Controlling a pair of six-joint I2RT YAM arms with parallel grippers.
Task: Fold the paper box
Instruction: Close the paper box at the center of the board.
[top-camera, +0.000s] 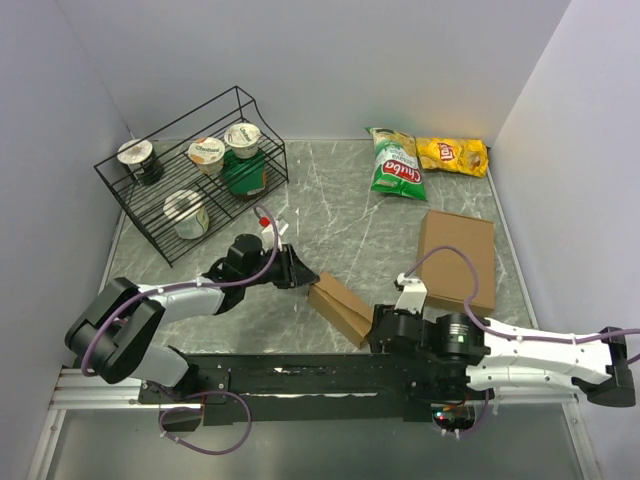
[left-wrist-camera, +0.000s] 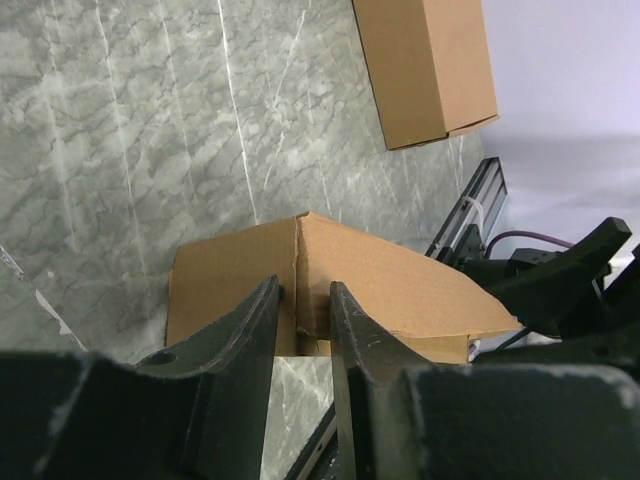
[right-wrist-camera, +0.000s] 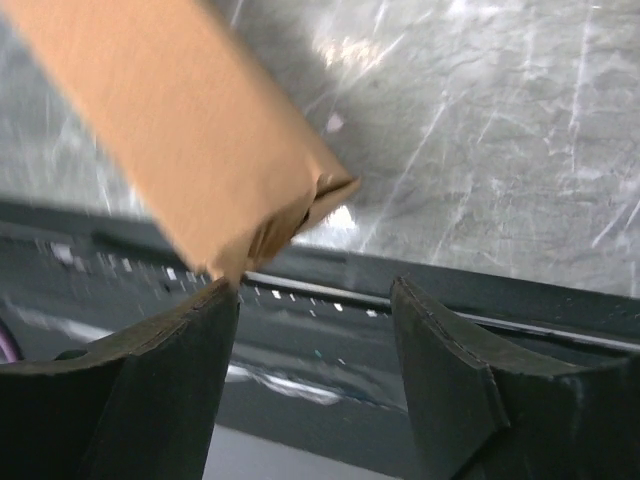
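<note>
Grey marbled tabletop runs between pale walls on the left, far and right sides, and we see a black rail closing its near edge; the widest bare stretch lies in the middle, beyond the arms. At far left a black wire rack holds several lidded cups. At far right a glossy green chip bag and a yellow chip bag lie side by side, and a plain flat cardboard slab rests near the right wall. Between the two grippers, close to the rail, sits the paper box, thin matte brown card with a raised crease and one sloping panel. We find the left gripper at the box's left end, its dark fingers standing narrowly either side of that crease; whether they bite the card we cannot tell. Right of the box, the right gripper has its jaws spread wide, the box's corner just beside one fingertip, and in its wrist view the card is blurred. From above, the right gripper partly hides the right end of the box
</note>
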